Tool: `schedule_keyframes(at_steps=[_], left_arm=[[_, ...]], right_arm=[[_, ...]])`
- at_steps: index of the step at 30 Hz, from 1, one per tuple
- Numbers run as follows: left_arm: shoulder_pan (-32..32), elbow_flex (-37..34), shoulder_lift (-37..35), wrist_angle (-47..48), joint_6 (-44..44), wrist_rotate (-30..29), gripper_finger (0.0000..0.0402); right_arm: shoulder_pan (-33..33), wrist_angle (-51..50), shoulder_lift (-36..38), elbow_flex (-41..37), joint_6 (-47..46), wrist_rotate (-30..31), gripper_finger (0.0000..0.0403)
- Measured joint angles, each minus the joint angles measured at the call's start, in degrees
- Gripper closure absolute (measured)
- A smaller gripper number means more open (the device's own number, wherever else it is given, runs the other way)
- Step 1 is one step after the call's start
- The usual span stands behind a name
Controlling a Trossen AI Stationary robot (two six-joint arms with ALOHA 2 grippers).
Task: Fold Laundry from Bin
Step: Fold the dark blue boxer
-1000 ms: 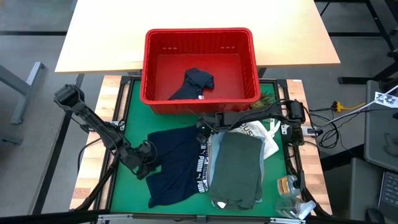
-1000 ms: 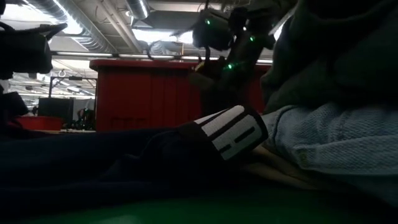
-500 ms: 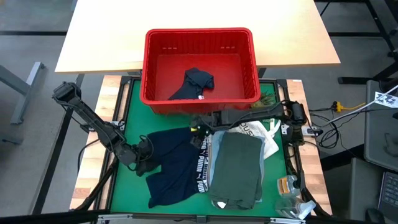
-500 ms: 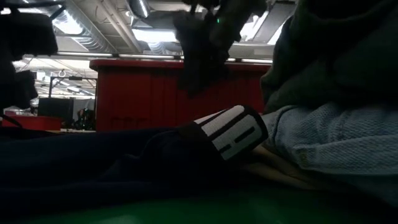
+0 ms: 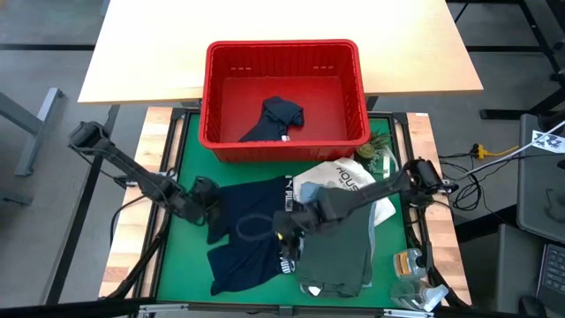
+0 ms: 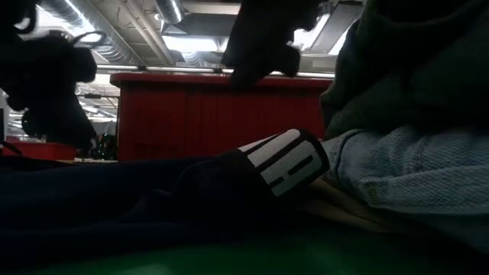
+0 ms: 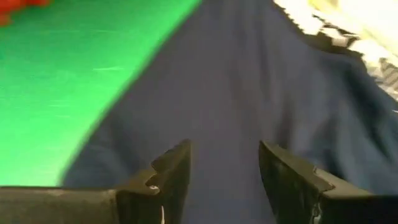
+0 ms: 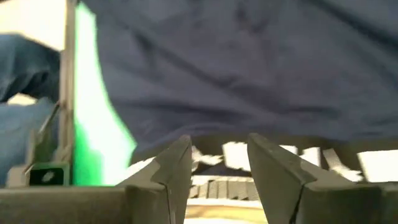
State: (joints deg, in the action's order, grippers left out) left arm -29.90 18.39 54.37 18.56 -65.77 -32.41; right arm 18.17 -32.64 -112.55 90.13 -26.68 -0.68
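Note:
Navy shorts (image 5: 247,238) lie spread on the green mat, their white-lettered waistband (image 5: 286,231) against a folded stack. That stack has a dark olive garment (image 5: 342,247) on top of a light blue shirt (image 5: 381,231). Another dark garment (image 5: 281,117) lies on the floor of the red bin (image 5: 284,51). My left gripper (image 5: 210,210) (image 7: 224,167) stands open over the shorts' left part, with nothing between its fingers. My right gripper (image 5: 287,237) (image 8: 219,163) hangs open above the waistband (image 8: 261,155).
A white printed tote bag (image 5: 346,178) lies between the bin and the stack. Bottles and small items (image 5: 410,269) stand at the mat's near right corner. Bare green mat (image 5: 185,269) shows to the left of the shorts.
My right gripper has swung from beside the bin's near wall toward the table's near edge and now hangs over the shorts' waistband. My left gripper has moved toward the far edge along the shorts' left side, and it has turned. Both have stayed open.

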Motion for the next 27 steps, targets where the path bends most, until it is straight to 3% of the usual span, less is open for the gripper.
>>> schedule_keyframes(at_steps=[6, 15, 23, 27], left_arm=[[5.6, 0.0, 0.04, 2.61, 0.88, 0.44, 0.0221], [8.2, -0.33, 1.12, 5.46, 0.41, 1.11, 0.0221], [8.53, -0.39, 6.66, 6.82, -0.13, 6.9, 0.0221], [8.64, -0.22, 8.68, 7.91, -0.11, 6.82, 0.0221]], right_arm=[[4.83, 2.31, -2.35, 0.09, -0.02, 3.64, 0.0244], [6.34, 5.29, -9.23, 0.04, -1.8, 2.03, 0.0244], [6.52, 5.12, -12.92, 0.2, -4.68, -10.8, 0.0244], [6.65, 2.77, -12.98, 0.26, -6.36, -12.69, 0.0244]])
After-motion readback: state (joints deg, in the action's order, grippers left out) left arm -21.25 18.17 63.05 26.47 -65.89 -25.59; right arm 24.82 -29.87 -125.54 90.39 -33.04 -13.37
